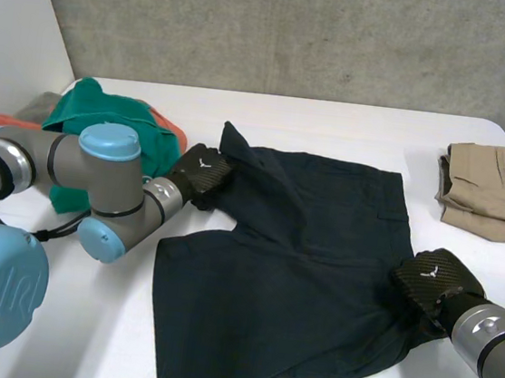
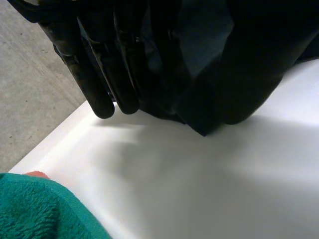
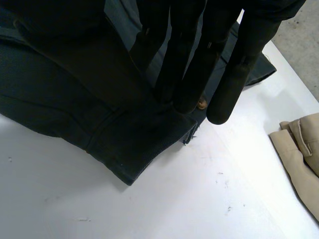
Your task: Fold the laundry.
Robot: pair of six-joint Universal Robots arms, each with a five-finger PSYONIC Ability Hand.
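Left hand (image 1: 201, 172) is closed on a corner of the dark shorts (image 1: 297, 276) and holds it at the white surface (image 1: 334, 116), with the cloth beside its fingers (image 2: 99, 74). Right hand (image 1: 434, 275) sits at the opposite edge. Its straight fingers (image 3: 184, 74) lie over a thick hem and its thumb seems to meet them through the fabric, so I judge it a pinch. The rest of the shorts lies flat between the two hands.

The left hand appears to hold only a small bunch of cloth, so a quick pull could let it slip out. Uneven travel of the two hands would twist the shorts rather than crease them. The green towel pile (image 1: 88, 106) just behind the left hand could catch on the arm.

The left thumb is hidden behind the cloth. How much hem lies under the right palm is hard to make out.
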